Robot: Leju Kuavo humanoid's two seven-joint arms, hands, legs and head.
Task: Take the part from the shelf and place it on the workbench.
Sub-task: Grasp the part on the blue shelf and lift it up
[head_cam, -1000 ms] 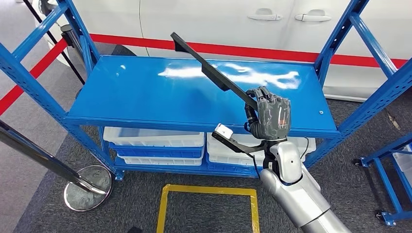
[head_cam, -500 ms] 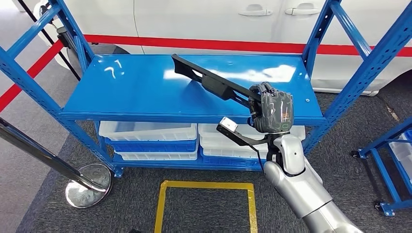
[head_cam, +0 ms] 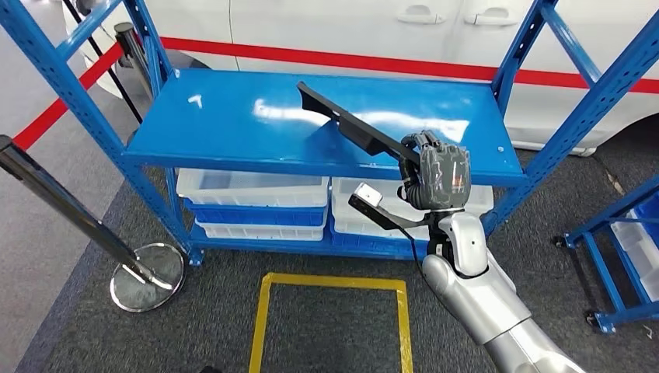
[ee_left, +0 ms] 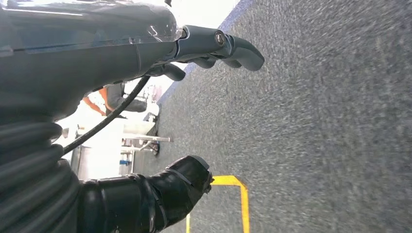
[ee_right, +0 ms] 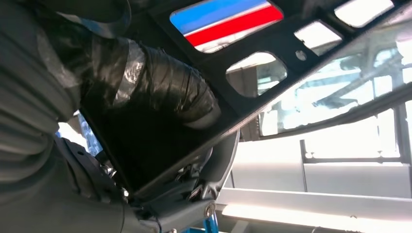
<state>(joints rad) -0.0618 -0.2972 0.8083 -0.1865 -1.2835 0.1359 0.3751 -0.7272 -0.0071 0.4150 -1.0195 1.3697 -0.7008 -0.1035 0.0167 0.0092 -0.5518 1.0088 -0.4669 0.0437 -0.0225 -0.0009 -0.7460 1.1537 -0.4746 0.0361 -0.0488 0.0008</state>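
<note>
Gripping one end of the long black part, the right hand has its fingers wrapped tight around it. Beyond them the part slants out above the blue shelf. The left hand hangs unclenched over grey carpet, grasping nothing.

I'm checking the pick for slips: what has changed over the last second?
The right hand keeps its grip on the black part, whose far end has tipped from high above the blue shelf to low over it. The camera moved, so the whole scene shifts. The white bins below stay put.
</note>
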